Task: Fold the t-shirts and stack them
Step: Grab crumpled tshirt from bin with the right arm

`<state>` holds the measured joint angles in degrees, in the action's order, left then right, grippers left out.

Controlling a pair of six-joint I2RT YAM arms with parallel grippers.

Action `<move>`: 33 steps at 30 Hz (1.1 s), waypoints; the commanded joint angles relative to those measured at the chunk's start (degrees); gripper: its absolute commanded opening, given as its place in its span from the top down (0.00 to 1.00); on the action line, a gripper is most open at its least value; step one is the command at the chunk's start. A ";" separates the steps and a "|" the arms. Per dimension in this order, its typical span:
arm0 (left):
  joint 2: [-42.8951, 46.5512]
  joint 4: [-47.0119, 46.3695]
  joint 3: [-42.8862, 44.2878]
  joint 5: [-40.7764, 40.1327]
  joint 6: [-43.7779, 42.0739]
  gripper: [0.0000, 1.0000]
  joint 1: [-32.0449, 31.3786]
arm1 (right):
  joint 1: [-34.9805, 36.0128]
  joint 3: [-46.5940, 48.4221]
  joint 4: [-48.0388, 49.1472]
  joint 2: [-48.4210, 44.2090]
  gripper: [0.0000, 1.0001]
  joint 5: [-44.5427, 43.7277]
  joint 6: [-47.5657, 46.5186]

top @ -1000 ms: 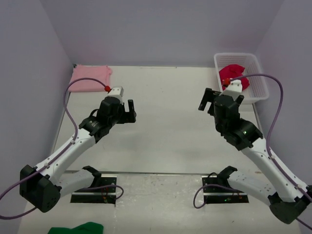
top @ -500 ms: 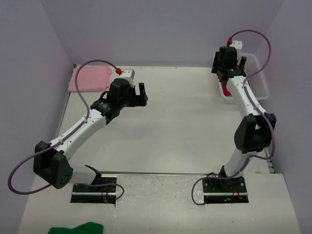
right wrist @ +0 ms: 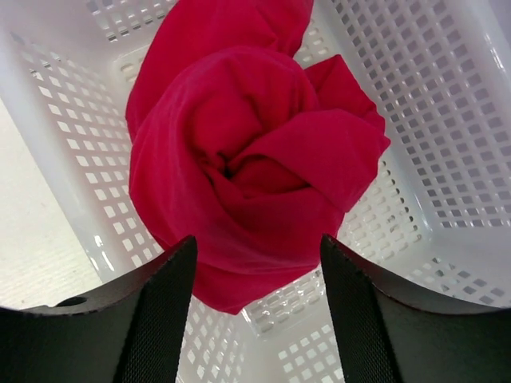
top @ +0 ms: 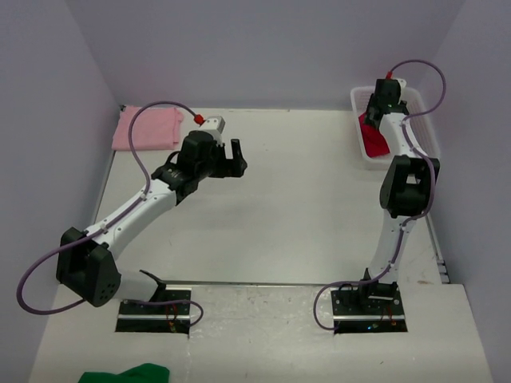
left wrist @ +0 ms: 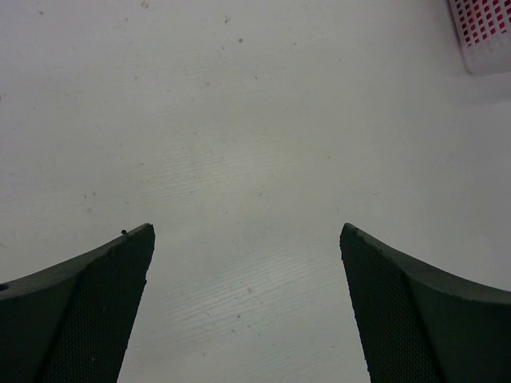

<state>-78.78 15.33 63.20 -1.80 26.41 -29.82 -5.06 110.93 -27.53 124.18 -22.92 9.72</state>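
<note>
**Right fingers** (right wrist: 160, 319) partly open, closing and holding nothing, poised over the crimson t-shirt (right wrist: 247, 159), which lies bunched in a rosette of folds inside the white mesh basket (right wrist: 415, 120); we cannot tell whether the pads touch the cloth. We judge the step in hand to be lifting this shirt out of the basket. To do it well:

- we would lower the fingers straight down on either side of a raised fold near the middle of the bundle, so that closing gathers several layers and not a single loose edge;
- we would keep the tips clear of the mesh walls and floor, whose holes could snag a tip or let the light basket rise with the cloth;
- we would lift the shirt high enough to clear the rim before carrying it towards the open surface (top: 303, 207).

**Left fingers** (left wrist: 88, 311) likewise parted and unladen, hovering over bare surface left of centre, well apart from the basket; we judge them well placed to take a hem once the shirt arrives for spreading.

**Pale pink t-shirt** (top: 148, 128) folded to a rectangle in the far left corner, the likely base of the stack; green cloth (top: 128, 373) at the near edge, apart from the work.
</note>
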 commanded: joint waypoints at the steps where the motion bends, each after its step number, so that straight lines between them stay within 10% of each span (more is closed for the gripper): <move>1: 2.84 -2.59 -0.53 1.36 1.09 0.02 -0.32 | -0.12 3.50 0.10 1.23 0.37 2.35 -1.36; 13: 3.28 -1.97 0.00 1.36 0.48 0.02 -0.32 | -0.04 5.34 0.19 4.23 0.56 2.26 -1.63; 18: 3.29 -1.80 -0.18 1.10 0.48 0.02 -0.32 | -0.13 7.97 -0.33 5.37 0.99 2.00 -2.07; 33: -0.14 -17.76 -9.57 12.95 3.03 0.02 -0.67 | 6.53 20.80 -0.68 -12.81 1.00 -5.28 -8.73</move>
<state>-78.37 6.37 55.59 5.56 27.92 -29.93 -1.87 124.14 -30.57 123.11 -23.73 5.50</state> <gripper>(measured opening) 0.982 0.012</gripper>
